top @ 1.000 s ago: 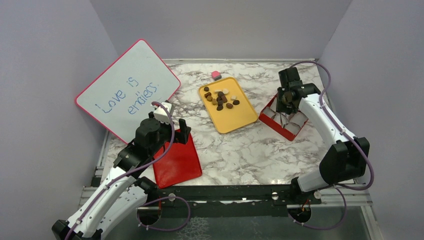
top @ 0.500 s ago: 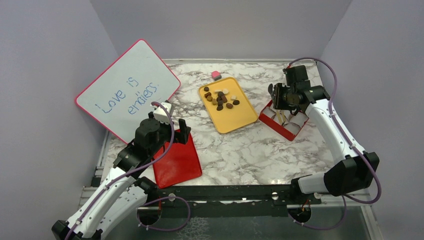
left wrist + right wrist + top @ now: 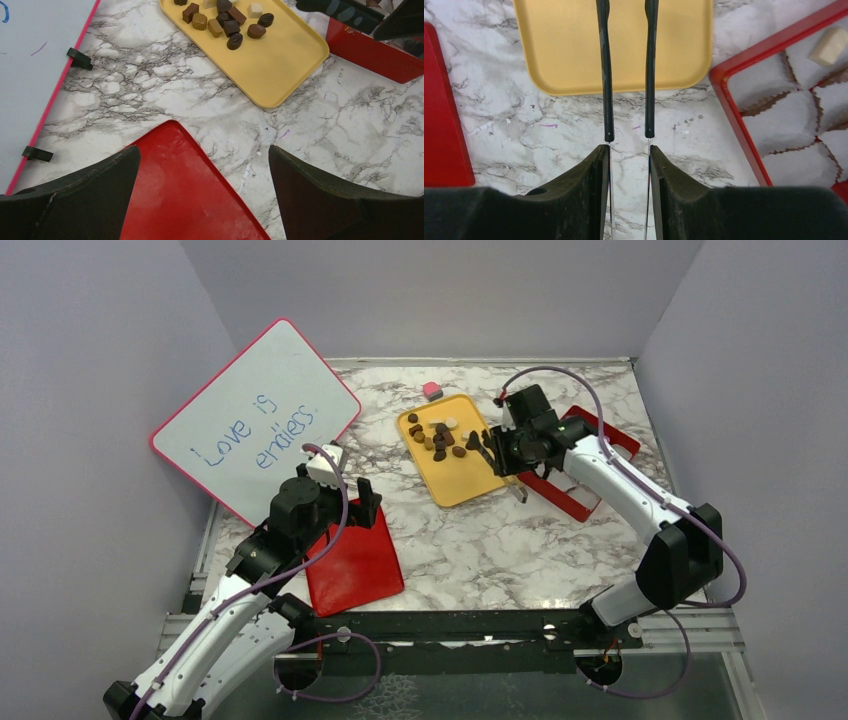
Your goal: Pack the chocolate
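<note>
evidently, we kept the right gripper (image 3: 629,150) part-closed on thin black-tipped metal tweezers (image 3: 605,75), presumably because the small brown and cream chocolate pieces (image 3: 225,22), heaped on the flat yellow plastic tray (image 3: 280,65), needed fine tips. the left gripper (image 3: 204,152) hovered wide open and empty. a second earlier the right gripper was above the red compartmented box (image 3: 744,125); it had since swung to the tray.

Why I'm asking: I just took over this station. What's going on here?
The right gripper holds tweezers out over the yellow tray, where the chocolate lies heaped at the far end. Beside the tray is a red box of white paper cups; one cream piece already sits in a cup. The left gripper hangs open above a red lid, holding nothing.
</note>
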You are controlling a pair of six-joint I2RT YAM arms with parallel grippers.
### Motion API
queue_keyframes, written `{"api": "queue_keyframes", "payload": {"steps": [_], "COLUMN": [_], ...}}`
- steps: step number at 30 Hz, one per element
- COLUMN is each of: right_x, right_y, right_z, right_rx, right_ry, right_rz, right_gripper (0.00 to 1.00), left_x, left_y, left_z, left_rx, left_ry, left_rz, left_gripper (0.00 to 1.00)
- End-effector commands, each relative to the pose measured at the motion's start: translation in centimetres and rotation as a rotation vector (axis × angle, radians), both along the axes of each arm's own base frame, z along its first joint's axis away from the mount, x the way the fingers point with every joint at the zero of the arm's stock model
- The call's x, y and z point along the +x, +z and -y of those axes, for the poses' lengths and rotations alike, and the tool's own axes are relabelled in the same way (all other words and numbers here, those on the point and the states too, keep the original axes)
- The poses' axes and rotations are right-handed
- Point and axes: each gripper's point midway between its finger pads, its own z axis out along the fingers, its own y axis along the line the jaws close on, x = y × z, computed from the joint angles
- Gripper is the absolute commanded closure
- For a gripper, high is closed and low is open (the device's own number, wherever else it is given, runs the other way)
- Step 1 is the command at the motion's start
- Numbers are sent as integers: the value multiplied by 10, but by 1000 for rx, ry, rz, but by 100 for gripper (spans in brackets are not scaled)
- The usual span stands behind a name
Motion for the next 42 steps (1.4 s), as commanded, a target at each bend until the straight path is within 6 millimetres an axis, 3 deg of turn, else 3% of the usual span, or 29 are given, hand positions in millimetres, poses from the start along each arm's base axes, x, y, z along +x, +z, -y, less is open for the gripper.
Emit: {"api": "queue_keyframes", "payload": {"steps": [1,7,13,42], "right_x": [6,11,21,52], "right_y": [-17,-43,-45,-70], "right_z": [-22,-26,-19,-48], "right_rx": [-37,-145,-214,-216], "right_ry": [75,99,86,181], "right_rz": [8,-35,-22,-44], "right_gripper": [62,61,60,60], "left_x": [0,-1,-2,0], "left_y": [4,8,8,8], "left_z": [-2,-5,-3,-6], "left_rx": [-4,-11,-14,-7], "left_ry": [8,17,3,24], "left_rz": [21,39,36,41], "left_gripper": [1,1,1,1]}}
